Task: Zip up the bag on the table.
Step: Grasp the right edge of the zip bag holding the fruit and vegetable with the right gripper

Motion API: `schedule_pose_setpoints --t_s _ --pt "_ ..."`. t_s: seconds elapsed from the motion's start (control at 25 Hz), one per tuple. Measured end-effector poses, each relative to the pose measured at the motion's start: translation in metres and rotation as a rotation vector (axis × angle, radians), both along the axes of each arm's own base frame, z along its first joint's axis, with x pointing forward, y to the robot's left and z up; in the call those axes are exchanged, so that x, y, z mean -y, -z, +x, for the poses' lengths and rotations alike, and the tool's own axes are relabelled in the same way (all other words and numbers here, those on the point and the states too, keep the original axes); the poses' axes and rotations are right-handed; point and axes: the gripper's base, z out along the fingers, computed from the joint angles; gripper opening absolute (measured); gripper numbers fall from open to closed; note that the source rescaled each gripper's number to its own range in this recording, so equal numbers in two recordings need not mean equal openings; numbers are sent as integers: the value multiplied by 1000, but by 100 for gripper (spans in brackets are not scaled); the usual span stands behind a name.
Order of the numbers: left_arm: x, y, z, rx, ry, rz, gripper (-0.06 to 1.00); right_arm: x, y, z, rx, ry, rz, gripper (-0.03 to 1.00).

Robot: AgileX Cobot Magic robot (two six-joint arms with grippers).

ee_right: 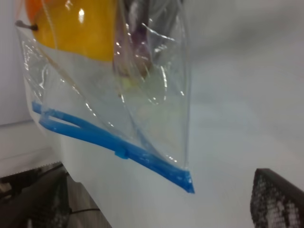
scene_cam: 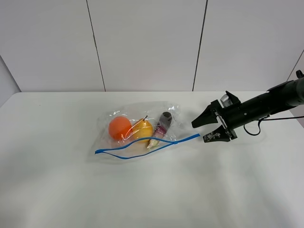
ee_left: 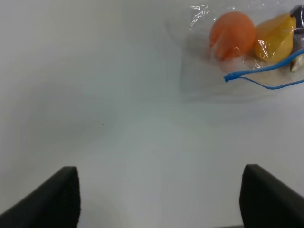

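The clear bag (scene_cam: pixel 137 130) lies on the white table (scene_cam: pixel 71 190), holding an orange ball (scene_cam: pixel 119 128), a yellow fruit (scene_cam: pixel 142 129) and a dark purple item (scene_cam: pixel 164 124). Its blue seal strip (scene_cam: pixel 147 146) runs along the near edge; the two lips gape at the left and meet towards the right end. My right gripper (scene_cam: pixel 198 132) is open, just right of the strip's right end, not touching it. In the right wrist view the strip's end (ee_right: pixel 183 178) lies between the fingers (ee_right: pixel 280 199). My left gripper (ee_left: pixel 161 194) is open and empty, away from the bag (ee_left: pixel 247 52).
A white panelled wall (scene_cam: pixel 147 42) stands behind the table's far edge. The right arm (scene_cam: pixel 270 102) reaches in from the right, with a cable hanging below it. The left arm is out of the exterior high view.
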Motion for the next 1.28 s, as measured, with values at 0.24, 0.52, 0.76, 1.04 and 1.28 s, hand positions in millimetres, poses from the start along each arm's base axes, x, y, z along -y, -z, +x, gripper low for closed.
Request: schedule_pose_setpoints --t_s 0.24,0.52,0.76,1.04,1.28 --pt "0 0 0 0 0 0 89 -22 6 7 10 -73 -11 94" --pt "0 0 0 0 0 0 89 -39 -2 25 25 -142 -101 94" --pt "0 0 0 0 0 0 89 -39 7 25 -3 -154 -103 94" --pt "0 0 0 0 0 -1 89 -45 30 26 -48 -122 -3 91" --pt "0 0 0 0 0 -1 89 -44 30 27 -47 -111 7 81"
